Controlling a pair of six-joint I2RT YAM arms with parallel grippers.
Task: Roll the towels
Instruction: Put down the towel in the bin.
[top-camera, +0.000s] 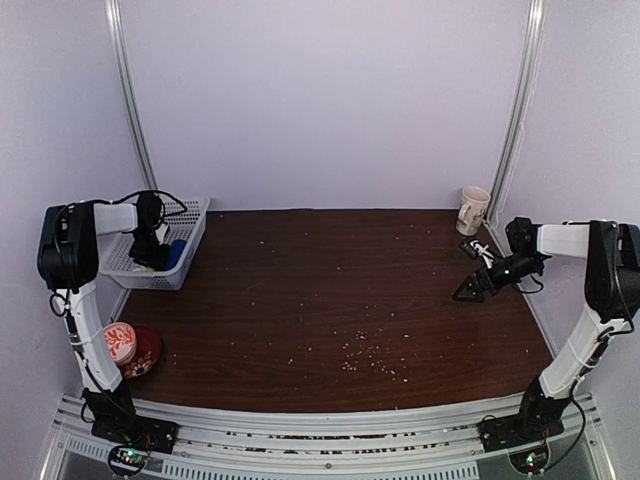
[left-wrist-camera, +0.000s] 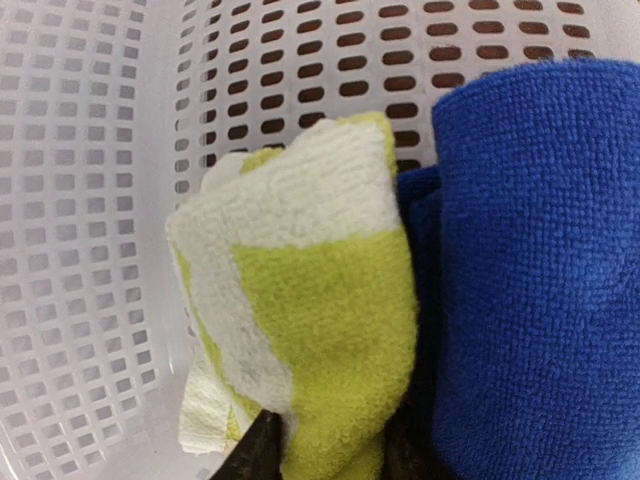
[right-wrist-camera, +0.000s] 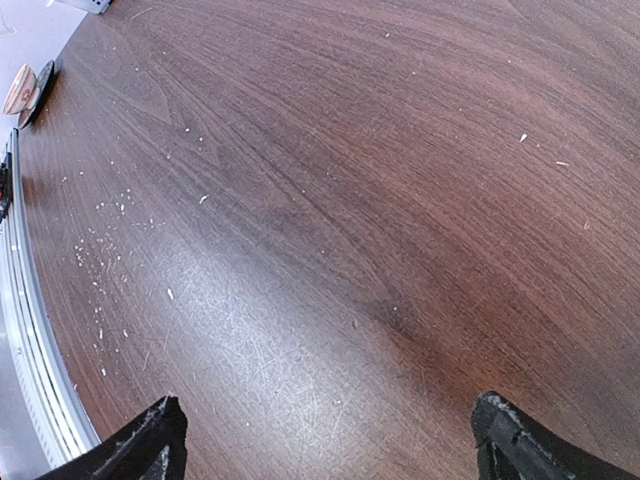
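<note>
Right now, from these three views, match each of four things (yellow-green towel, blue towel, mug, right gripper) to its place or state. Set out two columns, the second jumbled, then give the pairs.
Column one
1. yellow-green towel
2. blue towel
3. mug
4. right gripper

Column two
A. open above the bare table
B. in the basket, no fingers around it
C. between the fingers of the left gripper
D. at the table's far right corner

Pairs: 1-C, 2-B, 3-D, 4-A
</note>
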